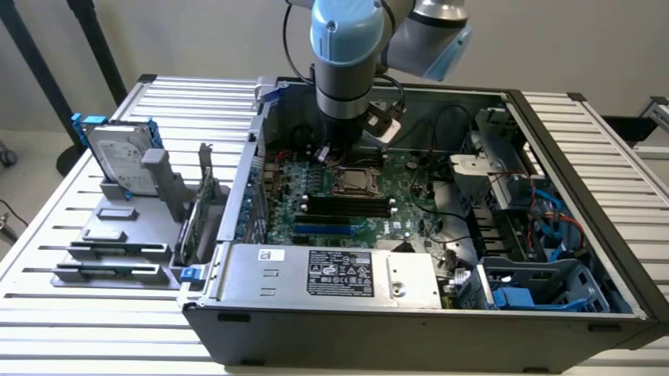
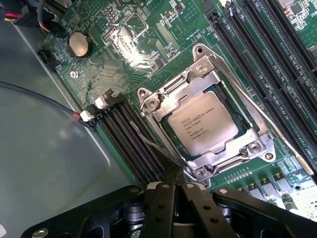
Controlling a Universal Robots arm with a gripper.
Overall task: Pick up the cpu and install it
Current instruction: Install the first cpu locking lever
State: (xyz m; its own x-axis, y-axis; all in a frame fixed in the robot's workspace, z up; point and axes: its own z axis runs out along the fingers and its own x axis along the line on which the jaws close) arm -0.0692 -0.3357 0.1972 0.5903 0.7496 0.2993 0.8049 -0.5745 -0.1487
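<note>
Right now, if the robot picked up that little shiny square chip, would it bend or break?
The cpu looks like a flat plate with a metal top, so it probably stays stiff, not floppy. Its smooth top might be slippery. It sits inside the silver socket frame on the green board, so pushing sideways probably won't slide it.

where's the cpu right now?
The cpu sits in the metal-framed socket on the green motherboard inside the open case, memory slots alongside; in the exterior view it lies just below the arm's wrist.
</note>
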